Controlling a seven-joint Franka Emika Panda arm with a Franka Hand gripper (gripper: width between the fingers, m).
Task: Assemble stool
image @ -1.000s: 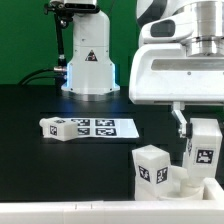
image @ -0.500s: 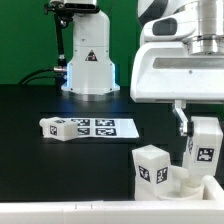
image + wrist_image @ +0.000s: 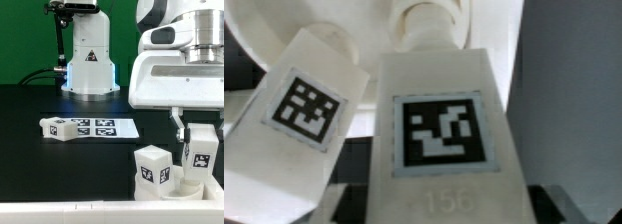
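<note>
My gripper [image 3: 198,137] is shut on a white stool leg [image 3: 202,152] with a black-and-white tag, held upright at the exterior view's right. The leg's lower end is at the round white seat [image 3: 190,186] near the front edge; I cannot tell whether it sits in a socket. A second tagged leg [image 3: 152,165] stands upright on the seat just to the left. A third leg [image 3: 55,128] lies at the left end of the marker board [image 3: 108,128]. In the wrist view the held leg [image 3: 441,130] fills the middle between my gripper [image 3: 446,205] fingers, the standing leg [image 3: 299,110] beside it.
A white robot base [image 3: 90,62] stands at the back on the black table, with a cable on the green backdrop side. A long white bar [image 3: 60,212] runs along the front edge. My arm's large white body [image 3: 180,70] hangs over the right side.
The gripper, with the leg still in it, has shifted slightly lower and toward the exterior view's left. The standing leg has shifted slightly to the right; the lying leg has not moved.
</note>
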